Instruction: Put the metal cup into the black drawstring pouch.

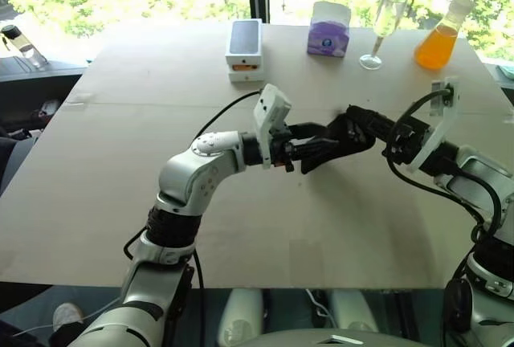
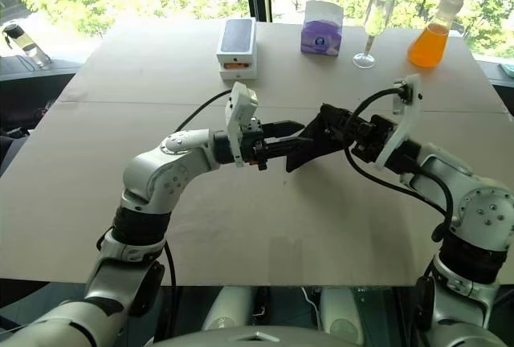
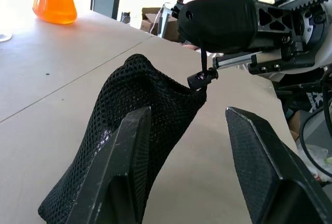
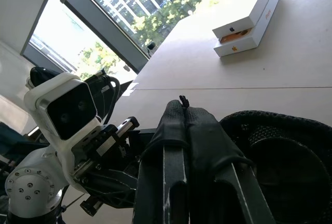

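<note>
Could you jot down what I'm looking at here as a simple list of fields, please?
Surface: wide pale table
Held item: black mesh pouch, lifted off the table
Right tool: shut on the pouch's drawstring cord
Left tool: fingers apart, one finger against the pouch
Metal cup: cannot tell where it is
Far edge: stacked phone boxes, purple tissue box, stemmed glass, flask of orange liquid
</note>
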Motion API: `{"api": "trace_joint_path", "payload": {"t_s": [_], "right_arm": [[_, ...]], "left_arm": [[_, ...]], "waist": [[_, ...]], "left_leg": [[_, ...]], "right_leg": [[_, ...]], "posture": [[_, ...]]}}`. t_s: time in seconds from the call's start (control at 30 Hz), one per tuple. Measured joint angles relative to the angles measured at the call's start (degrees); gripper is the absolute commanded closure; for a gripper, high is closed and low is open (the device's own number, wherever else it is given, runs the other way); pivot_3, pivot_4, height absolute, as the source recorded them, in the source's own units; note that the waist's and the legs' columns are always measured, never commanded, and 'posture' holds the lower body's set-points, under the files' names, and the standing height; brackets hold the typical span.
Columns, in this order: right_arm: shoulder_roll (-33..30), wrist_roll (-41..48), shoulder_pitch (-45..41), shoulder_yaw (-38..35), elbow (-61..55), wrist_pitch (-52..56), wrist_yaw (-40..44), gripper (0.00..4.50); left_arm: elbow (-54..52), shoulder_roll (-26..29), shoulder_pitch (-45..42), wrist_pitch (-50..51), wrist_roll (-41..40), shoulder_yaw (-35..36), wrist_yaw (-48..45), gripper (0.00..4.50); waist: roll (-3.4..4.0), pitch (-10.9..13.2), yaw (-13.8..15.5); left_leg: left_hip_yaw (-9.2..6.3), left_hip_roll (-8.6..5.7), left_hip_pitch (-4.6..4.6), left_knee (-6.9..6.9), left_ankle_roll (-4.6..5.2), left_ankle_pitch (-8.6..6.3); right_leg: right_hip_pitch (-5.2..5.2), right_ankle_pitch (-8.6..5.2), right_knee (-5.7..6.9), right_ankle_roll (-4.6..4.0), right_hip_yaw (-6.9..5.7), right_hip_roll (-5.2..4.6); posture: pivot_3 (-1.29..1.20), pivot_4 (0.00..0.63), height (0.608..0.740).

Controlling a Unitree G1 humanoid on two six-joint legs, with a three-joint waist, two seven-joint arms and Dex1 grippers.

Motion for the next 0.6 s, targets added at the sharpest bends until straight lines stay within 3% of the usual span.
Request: {"api": "trace_joint_path", "payload": {"t_s": [0.6], "right_arm": [[-5.95,6.06,2.16,5.84,-0.02,-8.33,-3.72,4.5]], "left_arm": [[2.34,-6.51,-2.83,-2.59,2.91,-3.86,2.57,2.08]], "waist": [[0.0,0.0,-0.03]], "left_leg": [[0.0,0.01,-0.02,0.0,0.04,-0.02]], "right_leg": [[0.0,0.0,-0.04,0.01,0.02,0.01]], "posture": [[0.0,0.15,0.737]]}}
